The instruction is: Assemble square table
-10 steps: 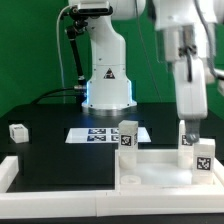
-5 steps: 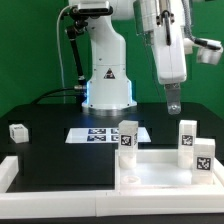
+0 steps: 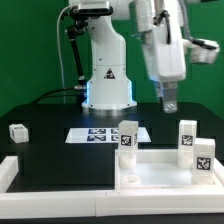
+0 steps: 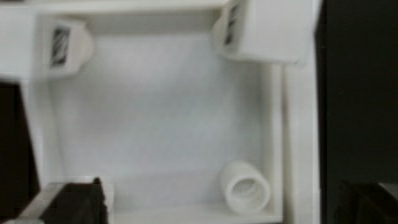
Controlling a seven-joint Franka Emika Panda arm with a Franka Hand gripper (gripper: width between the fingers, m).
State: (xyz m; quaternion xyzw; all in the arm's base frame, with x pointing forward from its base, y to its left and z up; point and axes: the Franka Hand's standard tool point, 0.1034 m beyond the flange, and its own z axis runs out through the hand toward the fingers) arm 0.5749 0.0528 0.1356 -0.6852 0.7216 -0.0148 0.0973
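Observation:
The white square slab point(image 3: 155, 168) lies at the front, rim up. One white leg point(image 3: 127, 135) stands on its far corner at the exterior view's left. Another leg point(image 3: 187, 135) stands on the far corner at the right, with a tagged part point(image 3: 203, 157) beside it. A loose leg point(image 3: 17, 131) lies far to the left on the black table. My gripper point(image 3: 168, 103) hangs above the slab between the two legs, open and empty. In the wrist view the slab point(image 4: 169, 120) fills the picture, with both legs point(image 4: 68, 45) point(image 4: 262, 28) and a screw hole point(image 4: 246, 186). My gripper point(image 4: 228, 205) is there with its jaws wide apart.
The marker board point(image 3: 100, 134) lies flat behind the slab, in front of the robot base point(image 3: 107, 85). A white border bar point(image 3: 10, 170) runs along the front at the exterior view's left.
My gripper has let go of the right-hand leg, risen and moved toward the exterior view's left. The leg stays standing on the slab.

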